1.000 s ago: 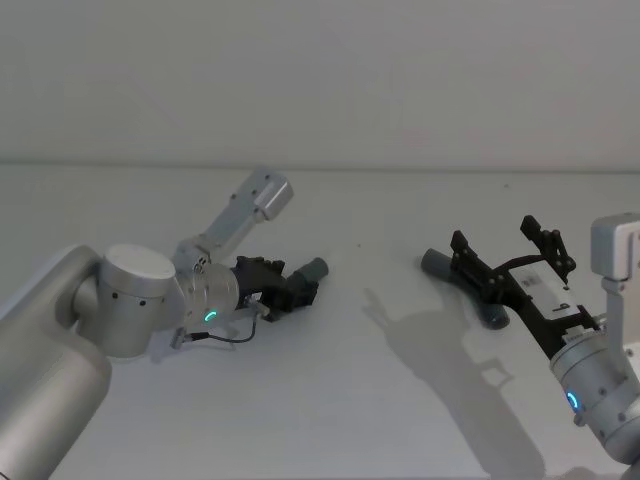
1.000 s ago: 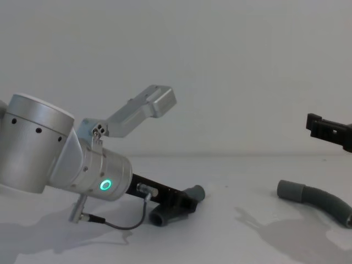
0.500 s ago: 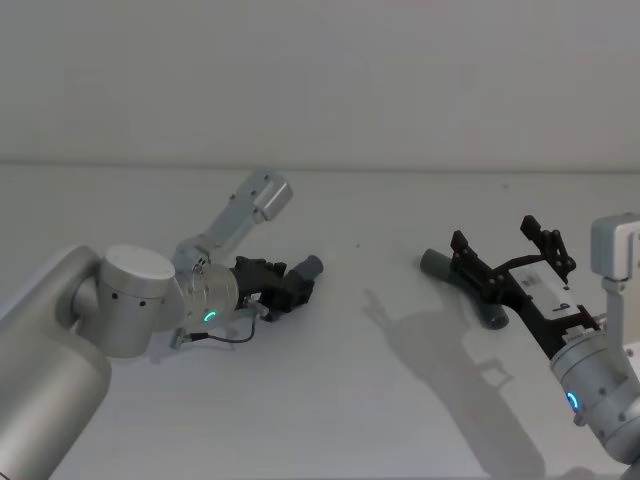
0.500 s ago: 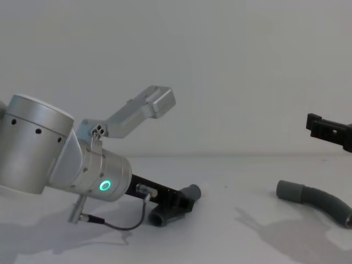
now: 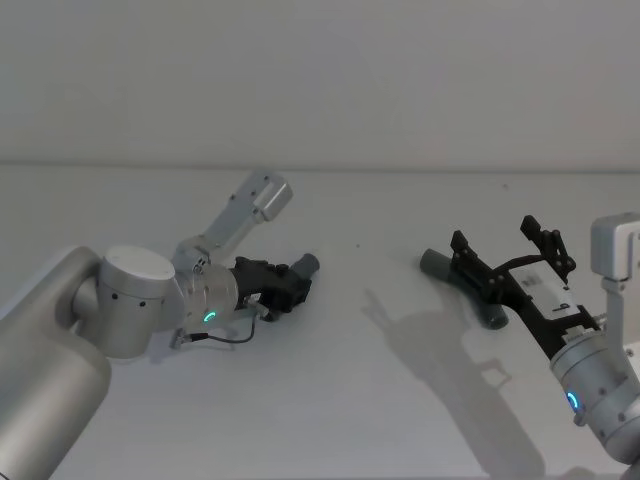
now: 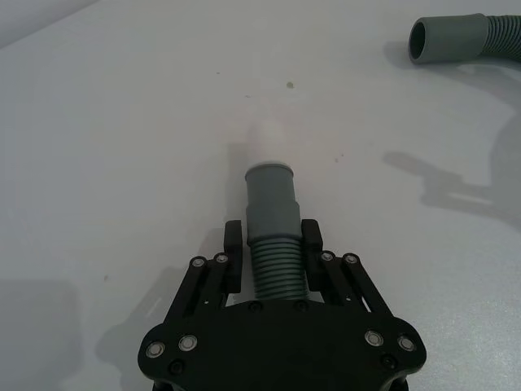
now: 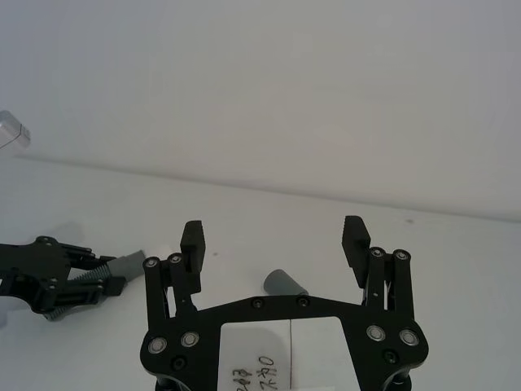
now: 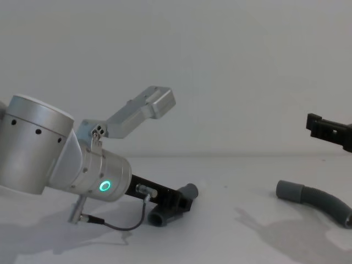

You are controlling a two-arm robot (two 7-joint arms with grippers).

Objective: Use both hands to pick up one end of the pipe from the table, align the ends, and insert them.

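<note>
My left gripper (image 5: 284, 286) is shut on the ribbed part of the short dark grey pipe piece (image 6: 273, 273), low over the white table (image 5: 350, 380). Its smooth cuff (image 6: 270, 199) and narrower grey tip (image 6: 267, 142) stick out past the fingers (image 6: 234, 252). From the chest view the short piece (image 8: 188, 192) slants beside that gripper (image 8: 177, 204). The longer pipe piece (image 5: 441, 265) lies on the table at the right, its plain socket end (image 6: 444, 38) facing left. My right gripper (image 5: 505, 245) hovers open above it, and the cuff (image 7: 285, 283) shows below its spread fingertips (image 7: 355, 235).
The silver left forearm (image 5: 140, 300) with its green ring light reaches in low from the left, a cable (image 8: 118, 225) looping under it. A plain pale wall (image 5: 320, 80) closes off the table's far edge. The longer pipe piece (image 8: 314, 198) curves toward the right edge.
My left gripper, still holding the short pipe piece, has drifted slightly to the left. The right gripper and the longer piece have not moved.
</note>
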